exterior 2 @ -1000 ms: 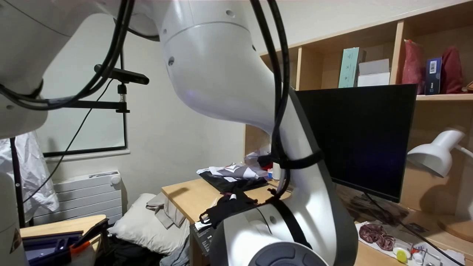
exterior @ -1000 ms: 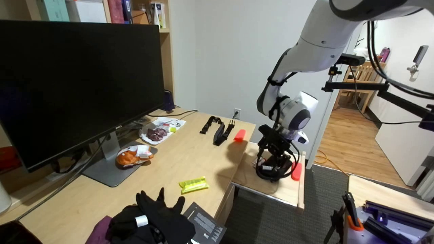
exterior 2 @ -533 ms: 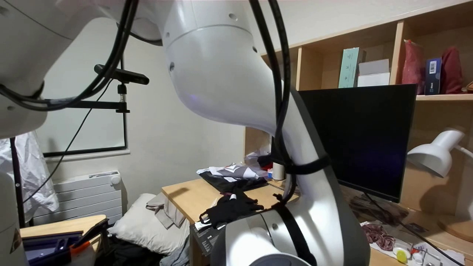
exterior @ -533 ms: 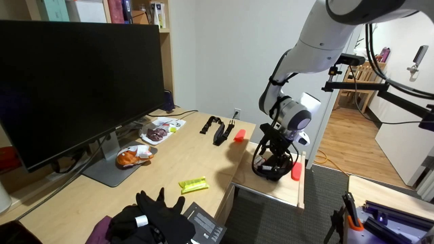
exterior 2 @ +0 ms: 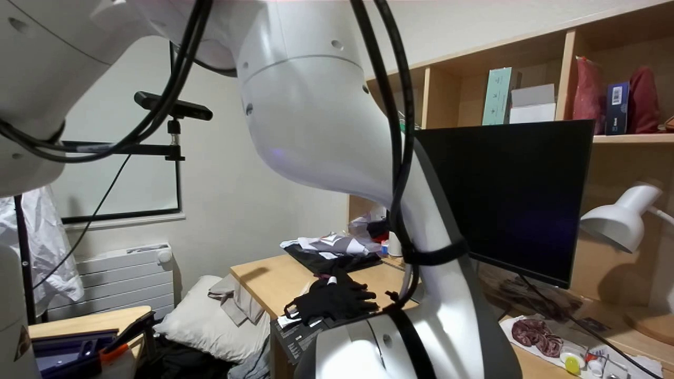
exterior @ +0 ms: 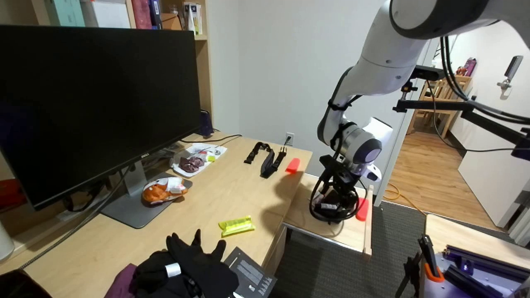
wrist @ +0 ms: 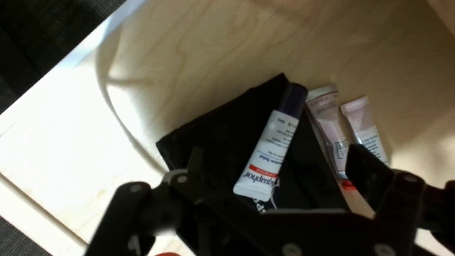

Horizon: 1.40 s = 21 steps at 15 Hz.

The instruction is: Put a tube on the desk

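Note:
A white Aquaphor tube (wrist: 268,153) with a dark cap lies on a black pouch (wrist: 227,117) inside the pulled-out drawer (exterior: 304,215). Two pinkish-white tubes lie beside the pouch, a nearer tube (wrist: 328,124) and a farther tube (wrist: 366,128). My gripper (wrist: 278,158) is open above the pouch, with the Aquaphor tube between its spread fingers, not visibly touched. In an exterior view the gripper (exterior: 334,205) is down in the drawer, partly hidden by looped cable. The pale wood desk (exterior: 252,190) stands above and beside the drawer; it also shows in an exterior view (exterior 2: 268,279).
On the desk are a black strap (exterior: 270,163), a red-orange piece (exterior: 292,165), a yellow packet (exterior: 237,226), black gloves (exterior: 194,265) and a monitor (exterior: 99,107). The drawer's front wall (exterior: 368,223) rises beside the gripper. Another red-orange piece (exterior: 362,209) lies in the drawer.
The upper arm has sunk a little and the wrist has shifted slightly right and down in an exterior view. The gripper stays in the drawer. The desk items have not moved.

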### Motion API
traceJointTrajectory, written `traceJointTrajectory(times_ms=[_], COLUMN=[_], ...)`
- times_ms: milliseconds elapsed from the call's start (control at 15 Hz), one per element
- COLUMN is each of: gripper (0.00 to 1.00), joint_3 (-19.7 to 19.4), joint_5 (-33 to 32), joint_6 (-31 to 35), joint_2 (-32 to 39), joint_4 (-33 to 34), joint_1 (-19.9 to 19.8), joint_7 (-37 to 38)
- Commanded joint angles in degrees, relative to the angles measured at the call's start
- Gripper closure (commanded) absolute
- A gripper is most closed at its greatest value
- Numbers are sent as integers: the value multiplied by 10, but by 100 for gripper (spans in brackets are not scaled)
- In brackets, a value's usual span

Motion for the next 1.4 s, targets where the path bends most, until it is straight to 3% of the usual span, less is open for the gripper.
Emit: traceJointTrajectory(times_ms=[0, 733, 800, 933, 1333], gripper=[0, 0, 25, 33, 74], joint_3=[-17, -29, -29, -29, -30], joint_5=[13, 3, 4, 2, 1], joint_6=[12, 29, 28, 27, 27], joint_2=[3, 31, 32, 34, 37], joint_4=[2, 7, 7, 7, 7], joint_1=[18, 25, 24, 25, 26], joint_7=[28, 54, 52, 52, 55])
